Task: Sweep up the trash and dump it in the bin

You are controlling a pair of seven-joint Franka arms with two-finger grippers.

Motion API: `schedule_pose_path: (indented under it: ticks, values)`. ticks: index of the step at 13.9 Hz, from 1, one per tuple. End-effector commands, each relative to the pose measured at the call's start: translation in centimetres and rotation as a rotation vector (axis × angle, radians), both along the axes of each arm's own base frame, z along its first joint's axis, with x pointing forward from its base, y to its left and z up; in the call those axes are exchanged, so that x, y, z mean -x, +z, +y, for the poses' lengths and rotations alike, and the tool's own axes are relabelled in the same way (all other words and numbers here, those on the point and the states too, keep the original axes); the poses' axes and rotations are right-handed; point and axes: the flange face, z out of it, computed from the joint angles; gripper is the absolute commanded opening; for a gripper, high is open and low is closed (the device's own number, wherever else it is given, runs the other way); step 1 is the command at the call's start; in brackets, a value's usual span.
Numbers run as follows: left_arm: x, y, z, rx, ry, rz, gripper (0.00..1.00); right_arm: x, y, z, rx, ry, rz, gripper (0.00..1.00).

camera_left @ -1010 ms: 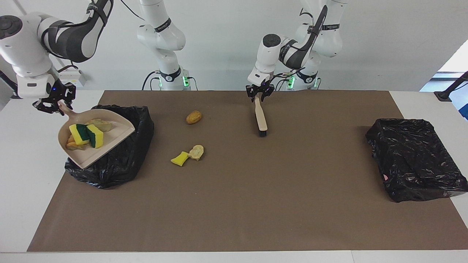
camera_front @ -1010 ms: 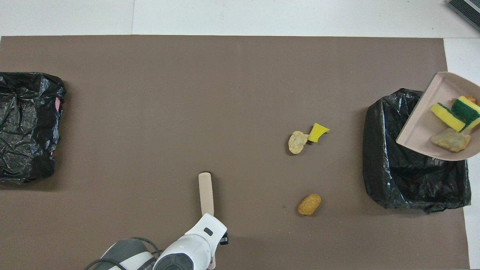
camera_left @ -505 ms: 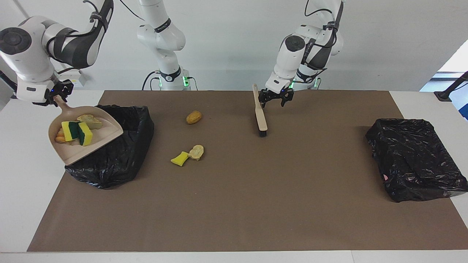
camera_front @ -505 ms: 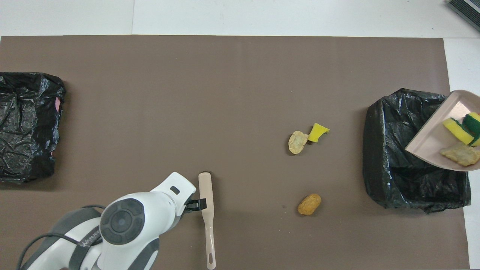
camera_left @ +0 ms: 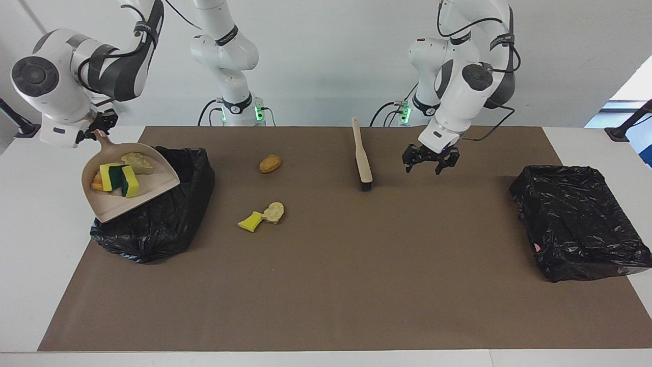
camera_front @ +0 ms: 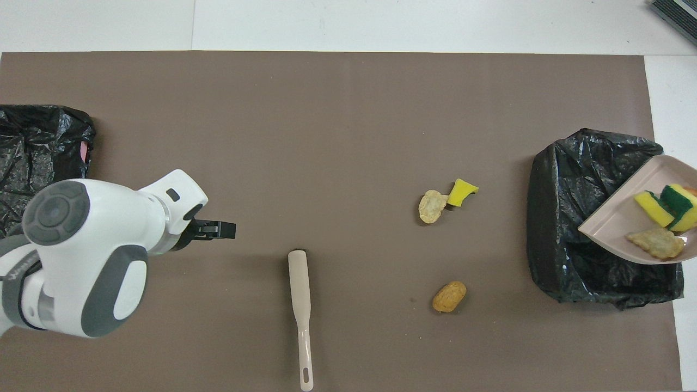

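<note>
My right gripper [camera_left: 94, 133] is shut on the handle of the beige dustpan [camera_left: 138, 201], held tilted over the black-bagged bin [camera_left: 168, 224] at the right arm's end. In the pan lie yellow-green sponge chunks [camera_left: 119, 178], a tan lump [camera_left: 136, 162] and an orange scrap. More trash lies on the mat: a brown lump [camera_left: 270, 163], a yellow chunk [camera_left: 250, 222] and a tan lump [camera_left: 273, 212] touching it. The beige brush [camera_left: 362, 158] lies flat on the mat. My left gripper [camera_left: 430, 162] hangs open and empty over the mat beside the brush, toward the left arm's end.
A second black-bagged bin [camera_left: 575, 219] stands at the left arm's end of the brown mat [camera_left: 326, 285]. In the overhead view the dustpan [camera_front: 610, 228] overhangs the bin [camera_front: 566, 218], and the brush [camera_front: 299, 288] lies near the robots' edge.
My left gripper opened, let go of the brush and swung away toward the left arm's end. The brush stays lying on the mat. The right arm shifted the dustpan over the bin.
</note>
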Motion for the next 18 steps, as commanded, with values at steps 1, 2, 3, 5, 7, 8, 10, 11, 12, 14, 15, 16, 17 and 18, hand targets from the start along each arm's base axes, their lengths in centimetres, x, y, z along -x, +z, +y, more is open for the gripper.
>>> schedule_pose_path:
  ticks: [1,2,3,5,7,8,10,11,12,14,15,16,17,18]
  values:
    - [-3.7,3.0,3.3,-0.012,-0.033,0.022,1.00,0.1,1.6,0.6,0.031,-0.045,0.023,0.00]
    - [-4.3,4.2,4.5,-0.010,-0.060,0.027,1.00,-0.3,1.8,0.8,0.027,-0.061,0.035,0.00]
    - [-4.8,5.4,6.4,-0.008,-0.066,0.023,1.00,-0.6,2.5,0.8,0.028,-0.078,0.046,0.00]
    - [-5.5,8.1,9.0,-0.007,-0.052,0.020,1.00,-1.0,2.3,0.5,0.018,-0.110,0.093,0.00]
    - [-6.2,10.1,10.9,-0.007,-0.025,0.033,1.00,-0.8,2.3,0.6,0.021,-0.127,0.102,0.00]
    - [-6.6,11.6,11.5,-0.007,-0.018,0.032,1.00,-0.6,1.9,0.6,0.020,-0.138,0.132,0.00]
    - [-7.9,13.8,12.7,-0.022,-0.003,0.042,1.00,-1.1,1.3,0.6,0.026,-0.158,0.148,0.00]
    - [-8.6,14.4,12.9,-0.033,-0.004,0.037,1.00,-1.6,1.6,0.4,0.008,-0.175,0.133,0.00]
    - [-8.7,14.7,12.9,-0.037,-0.004,0.034,1.00,-2.1,2.0,0.2,-0.007,-0.218,0.126,0.00]
    - [-8.7,15.5,13.1,-0.066,-0.007,0.019,1.00,-2.0,2.7,-0.4,-0.016,-0.314,0.108,0.00]
    - [-8.7,16.3,13.2,-0.081,-0.009,0.004,1.00,-2.0,2.6,-0.6,-0.030,-0.342,0.096,0.00]
    - [-8.5,17.0,13.0,-0.098,-0.016,0.003,1.00,-1.8,2.5,-1.0,-0.030,-0.372,0.091,0.00]
    - [-8.1,17.4,12.3,-0.104,-0.027,0.004,1.00,-1.7,2.5,-0.7,-0.030,-0.380,0.088,0.00]
    - [-8.0,17.6,12.4,-0.106,-0.024,0.002,1.00,-1.7,2.5,-0.4,-0.028,-0.387,0.094,0.00]
